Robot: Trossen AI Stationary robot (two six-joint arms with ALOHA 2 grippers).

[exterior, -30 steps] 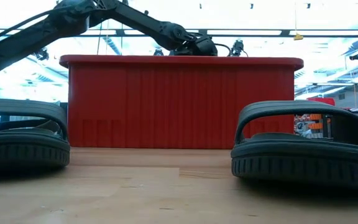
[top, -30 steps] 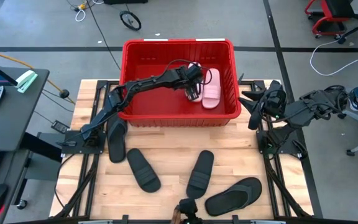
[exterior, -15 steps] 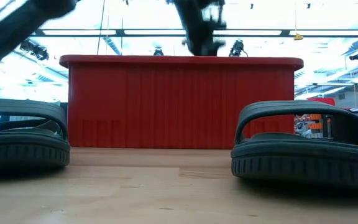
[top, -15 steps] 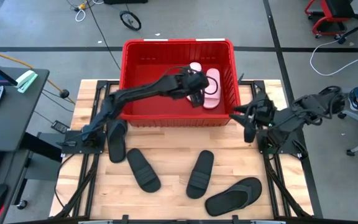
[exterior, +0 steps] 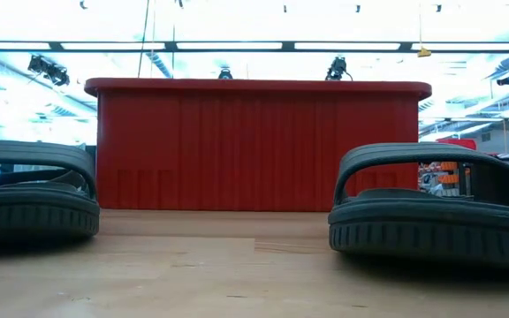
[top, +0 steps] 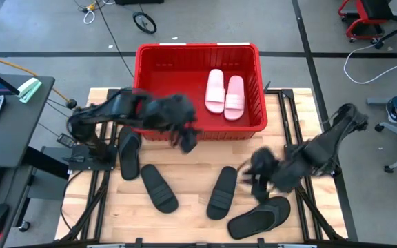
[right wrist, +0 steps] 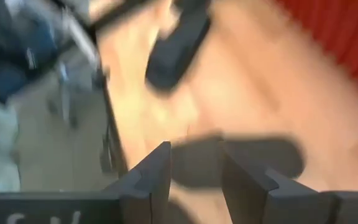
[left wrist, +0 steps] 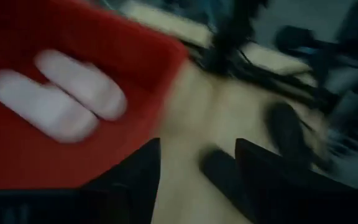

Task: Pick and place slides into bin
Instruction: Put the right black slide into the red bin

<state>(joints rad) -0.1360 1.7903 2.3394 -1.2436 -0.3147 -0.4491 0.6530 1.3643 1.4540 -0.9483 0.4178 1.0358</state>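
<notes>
Two pink slides (top: 225, 94) lie in the bin (top: 197, 127); both arms' fingers spread, empty.

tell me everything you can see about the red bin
The bin is a large red rectangular crate, plastic by its look, with a thick rim and ribbed sides. It stands upright at the table's far edge. Inside, two pink slides lie side by side, strap up, toward its right end; the rest of its floor is bare. Neither gripper is in it, and no black slide touches it.
</notes>
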